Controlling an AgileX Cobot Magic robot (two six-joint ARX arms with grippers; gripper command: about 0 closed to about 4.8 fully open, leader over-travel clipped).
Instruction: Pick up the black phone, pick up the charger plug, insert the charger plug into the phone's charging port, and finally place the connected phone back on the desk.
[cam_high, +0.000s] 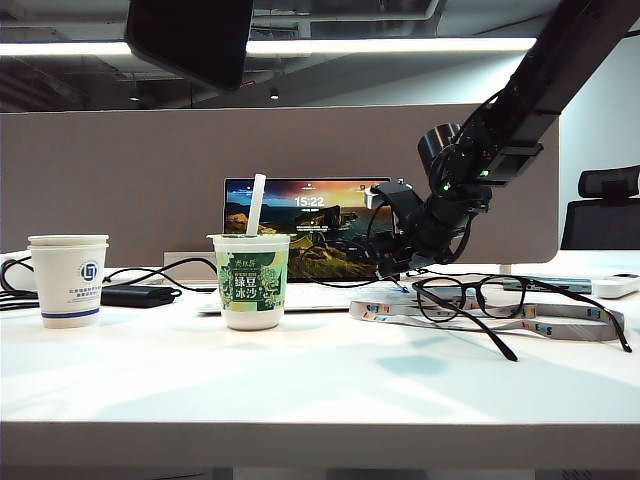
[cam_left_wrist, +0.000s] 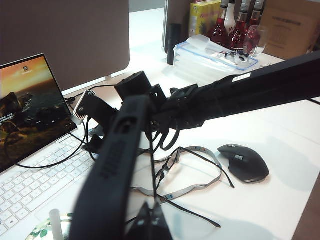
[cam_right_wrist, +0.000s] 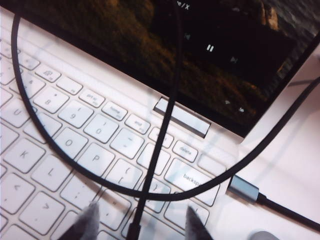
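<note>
My right fingers (cam_right_wrist: 192, 224) are apart, low over the laptop keyboard (cam_right_wrist: 60, 125), straddling a thin cable. The thick end between them looks like the charger plug (cam_right_wrist: 133, 231), lined up for a pinch. My left fingers (cam_left_wrist: 150, 225) are clamped on the black phone (cam_high: 190, 40), high off the table (cam_high: 300, 380), probably so the port stays reachable.

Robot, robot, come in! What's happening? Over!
Left gripper shut on black phone, held high. Right gripper open over laptop keyboard, black cable between fingers, not grabbed. Glasses, lanyard nearby.
</note>
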